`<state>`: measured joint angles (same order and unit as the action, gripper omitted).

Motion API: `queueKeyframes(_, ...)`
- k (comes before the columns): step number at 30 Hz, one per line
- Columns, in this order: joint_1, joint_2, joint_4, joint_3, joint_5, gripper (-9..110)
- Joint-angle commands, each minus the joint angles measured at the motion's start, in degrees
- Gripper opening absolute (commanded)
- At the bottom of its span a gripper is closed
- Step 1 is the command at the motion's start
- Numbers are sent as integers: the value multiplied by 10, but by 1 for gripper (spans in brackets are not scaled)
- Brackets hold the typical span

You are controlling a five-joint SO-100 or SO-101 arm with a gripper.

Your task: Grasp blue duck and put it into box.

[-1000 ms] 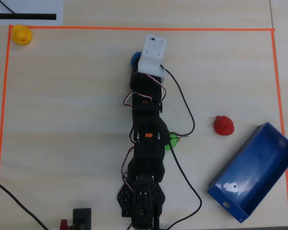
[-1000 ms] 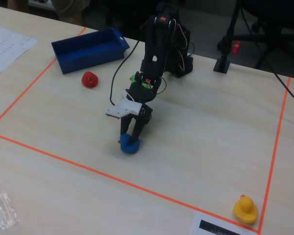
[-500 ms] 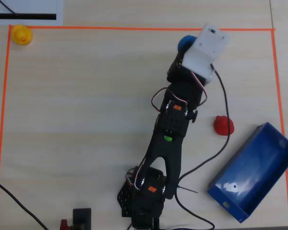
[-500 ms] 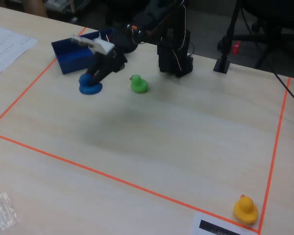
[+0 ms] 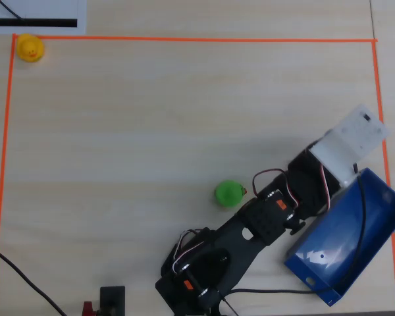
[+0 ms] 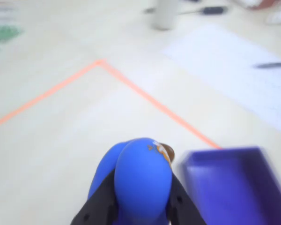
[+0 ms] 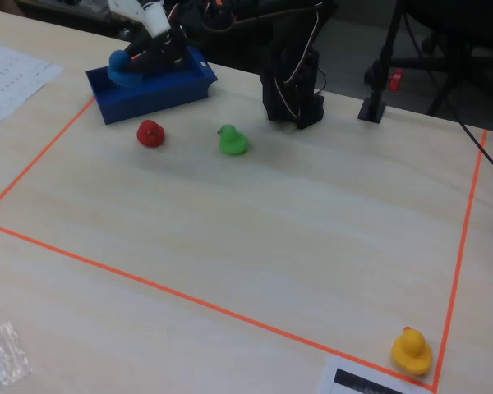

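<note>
The blue duck (image 6: 140, 180) is clamped between my gripper's (image 6: 140, 204) black fingers (image 6: 100, 208), lifted off the table. In the fixed view the gripper (image 7: 135, 61) holds the duck (image 7: 122, 67) at the left end of the dark-blue box (image 7: 160, 92). In the wrist view the box (image 6: 234, 187) lies just right of the duck. In the overhead view the box (image 5: 345, 237) sits at the lower right, and the white wrist camera housing (image 5: 352, 141) hides the duck and the fingers.
A green duck (image 7: 232, 139) (image 5: 229, 193) and a red duck (image 7: 150, 132) stand on the table in front of the box. A yellow duck (image 5: 30, 48) (image 7: 412, 350) sits in a corner of the orange tape border (image 5: 184, 39). The arm base (image 7: 292, 90) stands beside the box.
</note>
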<state>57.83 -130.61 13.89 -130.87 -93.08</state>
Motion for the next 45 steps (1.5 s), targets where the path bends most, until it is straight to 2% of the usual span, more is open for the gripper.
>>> queueKeyframes(1, 84, -21, -84, -34, -25, 0)
queueKeyframes(10, 194, -9, -153, -103, -40, 0)
queueKeyframes(19, 236, 33, -291, -241, -92, 0)
queueKeyframes(25, 249, 67, -327, -269, -107, 0)
queueKeyframes(35, 249, 97, -353, -261, -91, 29)
queueKeyframes(41, 225, 83, -344, -218, -29, 23)
queueKeyframes(45, 169, 55, -293, -145, 41, 8)
